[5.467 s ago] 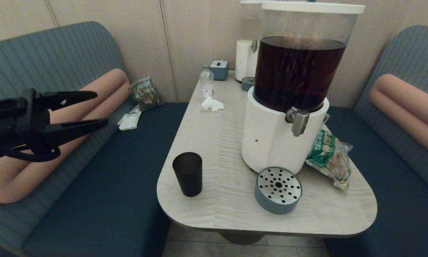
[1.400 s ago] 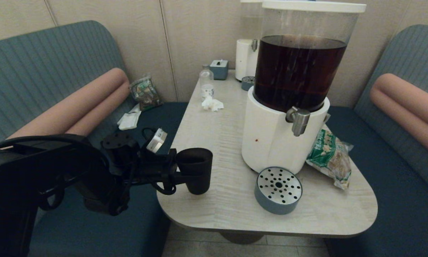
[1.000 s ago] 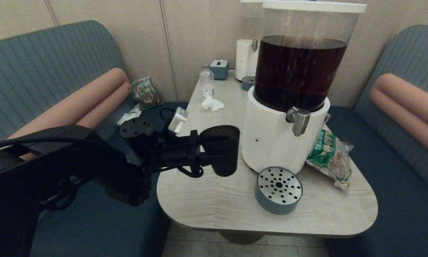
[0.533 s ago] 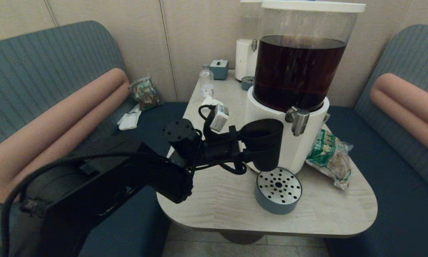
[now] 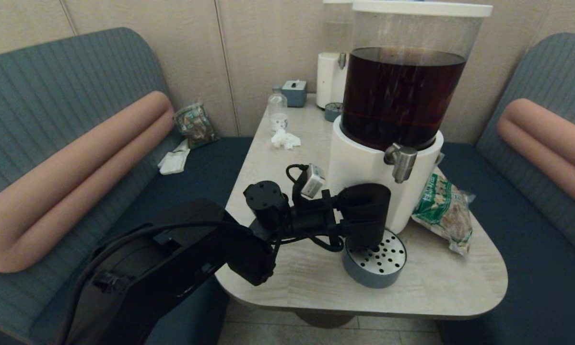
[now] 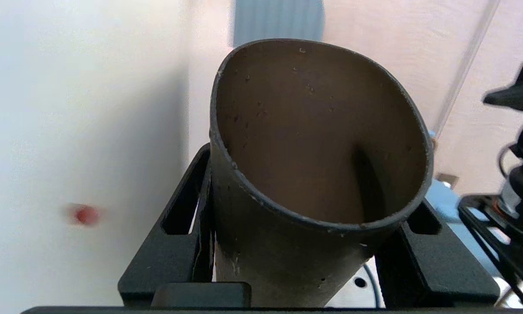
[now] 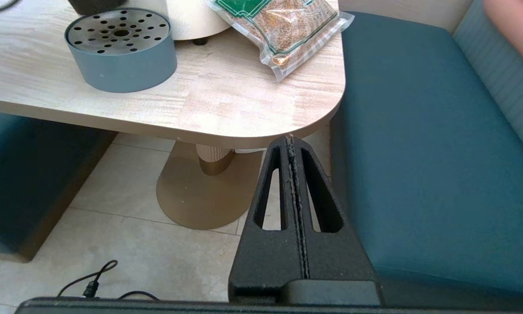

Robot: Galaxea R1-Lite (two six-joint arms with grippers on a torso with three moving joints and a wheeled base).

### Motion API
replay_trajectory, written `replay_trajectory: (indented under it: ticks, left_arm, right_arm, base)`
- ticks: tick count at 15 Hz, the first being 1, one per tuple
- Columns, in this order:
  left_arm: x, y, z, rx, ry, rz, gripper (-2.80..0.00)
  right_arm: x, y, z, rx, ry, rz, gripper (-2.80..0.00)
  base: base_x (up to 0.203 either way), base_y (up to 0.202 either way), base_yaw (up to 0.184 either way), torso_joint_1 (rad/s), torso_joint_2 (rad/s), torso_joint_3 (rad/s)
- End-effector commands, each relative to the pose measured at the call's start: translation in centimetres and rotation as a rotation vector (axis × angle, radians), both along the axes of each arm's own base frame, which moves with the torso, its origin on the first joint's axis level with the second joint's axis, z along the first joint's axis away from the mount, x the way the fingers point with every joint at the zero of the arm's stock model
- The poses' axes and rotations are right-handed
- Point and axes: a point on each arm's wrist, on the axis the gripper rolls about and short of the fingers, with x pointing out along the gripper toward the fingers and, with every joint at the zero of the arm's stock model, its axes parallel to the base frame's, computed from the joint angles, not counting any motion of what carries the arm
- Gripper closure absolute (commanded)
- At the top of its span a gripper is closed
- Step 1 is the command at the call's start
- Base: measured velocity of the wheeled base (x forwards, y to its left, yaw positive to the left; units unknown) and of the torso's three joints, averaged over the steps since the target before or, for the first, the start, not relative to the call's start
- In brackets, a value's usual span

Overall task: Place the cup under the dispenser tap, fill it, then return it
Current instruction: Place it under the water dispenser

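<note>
Cup [image 5: 364, 213], centre frame, upright, clamped between the left gripper [image 5: 352, 215] fingers, over the perforated drip tray's [image 5: 381, 266] left edge; dispenser tap [image 5: 401, 162] up-right; right gripper [image 7: 292, 144] fully closed, empty, below table edge [image 7: 226, 131].

We see the cup [image 5: 364, 213] over the drip tray [image 5: 374, 263] near the table's [image 5: 287, 182] front edge, before the dispenser [image 5: 388, 143]; a snack bag [image 5: 443, 211] lies toward the right edge.
</note>
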Motion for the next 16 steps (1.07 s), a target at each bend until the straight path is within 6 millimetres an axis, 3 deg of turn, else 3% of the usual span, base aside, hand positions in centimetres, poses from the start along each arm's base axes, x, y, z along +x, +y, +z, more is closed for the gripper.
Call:
replay_trajectory:
  ticks: [1,11,12,16]
  left_arm:
    - [0.1,-0.3,-1.2,0.011,0.011,-0.009,0.0]
    - [0.1,-0.7,-2.2,0.019,0.018,-0.016,0.0]
    - [0.1,-0.8,-2.4,0.021,0.022,-0.017,-2.8]
    - [-0.3,-1.3,-2.3,0.02,0.019,-0.031,-2.8]
  right_arm:
    - [0.0,0.0,0.0,0.0,0.001,0.001,0.0]
    - [0.0,0.0,0.0,-0.001,0.0,0.001,0.0]
    - [0.0,0.0,0.0,0.0,0.001,0.001,0.0]
    - [0.0,0.0,0.0,-0.003,0.002,0.001,0.0]
  base:
    - [0.0,0.0,0.0,0.0,0.0,0.0]
    - [0.0,0.0,0.0,0.0,0.0,0.0]
    - [0.0,0.0,0.0,0.0,0.0,0.0]
    - [0.0,0.0,0.0,0.0,0.0,0.0]
